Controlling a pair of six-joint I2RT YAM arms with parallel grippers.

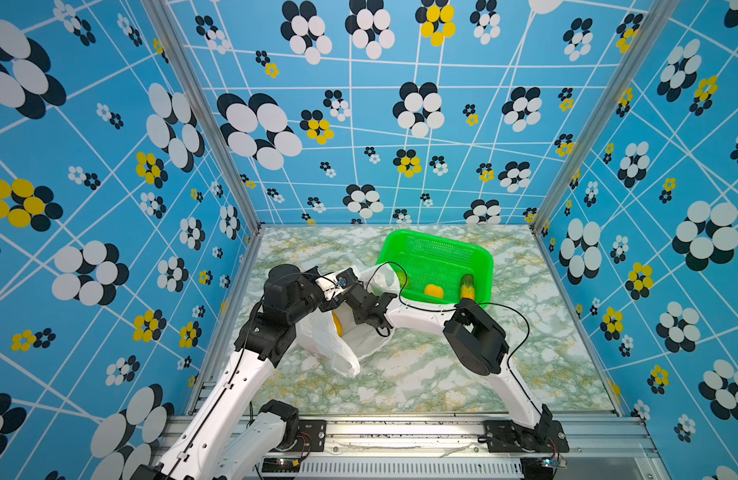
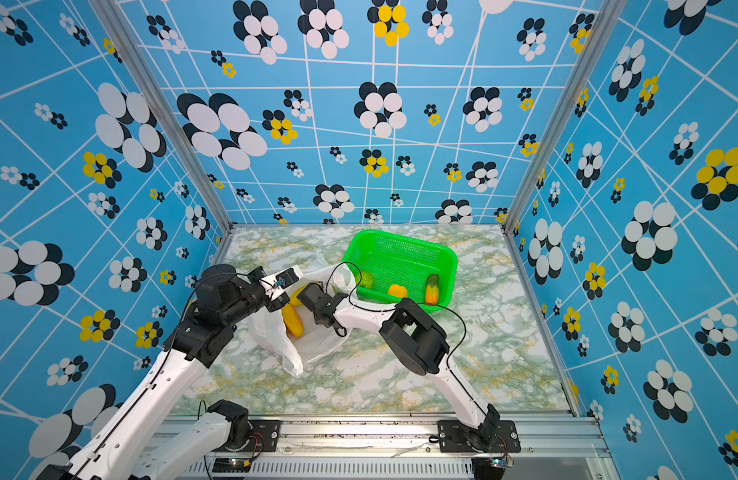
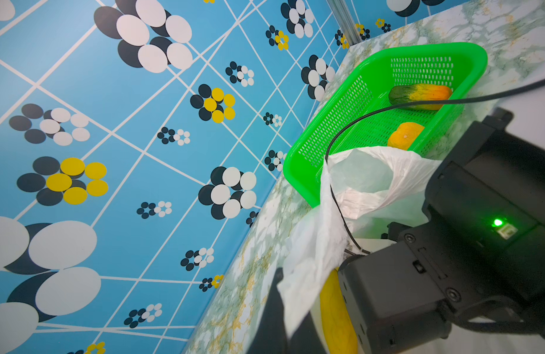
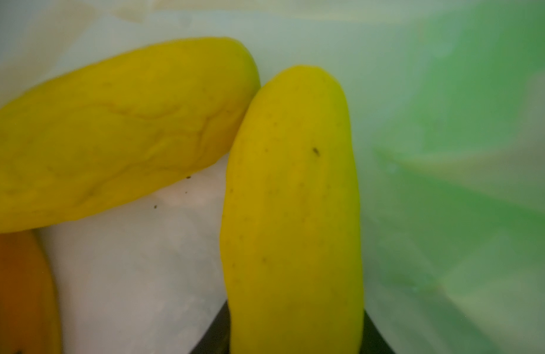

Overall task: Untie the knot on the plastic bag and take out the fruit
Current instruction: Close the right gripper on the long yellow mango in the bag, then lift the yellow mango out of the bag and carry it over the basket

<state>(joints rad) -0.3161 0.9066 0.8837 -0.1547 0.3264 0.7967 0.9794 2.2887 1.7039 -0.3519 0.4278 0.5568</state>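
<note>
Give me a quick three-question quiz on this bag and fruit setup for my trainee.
1. True or false: the bag is tied shut.
2. How many fruits lie in the basket? A one, B three, C six.
3. Fill in: the ___ end effector pinches the bag's edge.
Key: 1 false, its mouth gapes open. 2 B. 3 left; the left end effector has the plastic draped over it in the left wrist view.

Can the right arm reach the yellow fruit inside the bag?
Probably yes: the left gripper holds the plastic bag open, and the right gripper is inside, a yellow fruit right between its jaws.
</note>
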